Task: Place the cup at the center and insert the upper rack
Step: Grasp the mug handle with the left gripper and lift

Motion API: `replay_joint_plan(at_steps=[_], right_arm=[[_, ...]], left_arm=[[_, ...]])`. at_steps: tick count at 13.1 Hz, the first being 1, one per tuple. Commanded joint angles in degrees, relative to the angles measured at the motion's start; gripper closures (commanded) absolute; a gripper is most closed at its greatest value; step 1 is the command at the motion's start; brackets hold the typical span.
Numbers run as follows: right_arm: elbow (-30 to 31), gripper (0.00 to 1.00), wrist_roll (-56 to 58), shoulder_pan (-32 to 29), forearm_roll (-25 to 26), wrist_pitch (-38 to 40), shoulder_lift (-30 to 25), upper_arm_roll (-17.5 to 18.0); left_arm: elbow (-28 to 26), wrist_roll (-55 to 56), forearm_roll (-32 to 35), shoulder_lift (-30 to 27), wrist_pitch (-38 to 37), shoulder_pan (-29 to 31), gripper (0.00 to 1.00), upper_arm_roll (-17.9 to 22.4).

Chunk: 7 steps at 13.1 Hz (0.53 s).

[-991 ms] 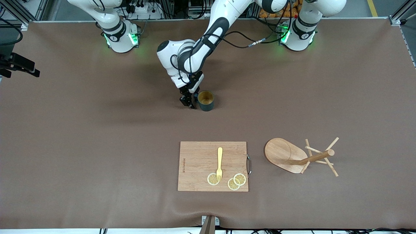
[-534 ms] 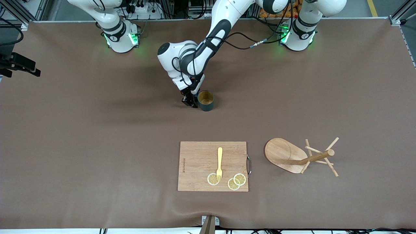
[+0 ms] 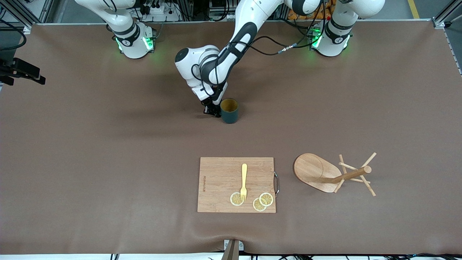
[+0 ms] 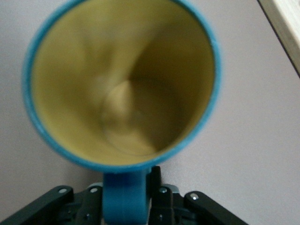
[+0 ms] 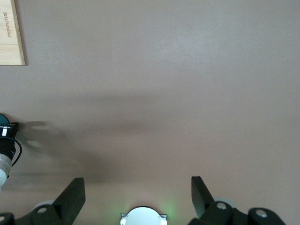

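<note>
cup: upright on the table, mid-width, nearer the robots' bases than the cutting board; handle points at the left gripper
left gripper: down beside the cup on the side toward the right arm's end, fingers clamped on the handle
upper rack: standing on its base, pole up, toward the left arm's end, well apart from the cup
nearer arm: left, judged
right gripper: jaws wide, empty, waits over bare table

Open surface surrounds the cup, while the cutting board and standing upper rack block passage nearer the front camera.
</note>
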State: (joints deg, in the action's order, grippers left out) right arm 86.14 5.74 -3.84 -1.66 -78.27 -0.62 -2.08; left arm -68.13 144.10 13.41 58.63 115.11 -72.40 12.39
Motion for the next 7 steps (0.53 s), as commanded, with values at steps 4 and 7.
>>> replay_joint_plan(at_steps=[4,7], right_arm=[[-0.53,0.0,-0.03,-0.73,-0.98,0.58,0.18,0.58],[-0.53,0.0,-0.03,-0.73,-0.98,0.58,0.35,0.58]], left_arm=[[0.98,0.22,-0.4,-0.26,1.34,1.38,1.0,-0.26],[0.89,-1.09,-2.85,-4.21,1.17,3.05,1.0,-0.26]])
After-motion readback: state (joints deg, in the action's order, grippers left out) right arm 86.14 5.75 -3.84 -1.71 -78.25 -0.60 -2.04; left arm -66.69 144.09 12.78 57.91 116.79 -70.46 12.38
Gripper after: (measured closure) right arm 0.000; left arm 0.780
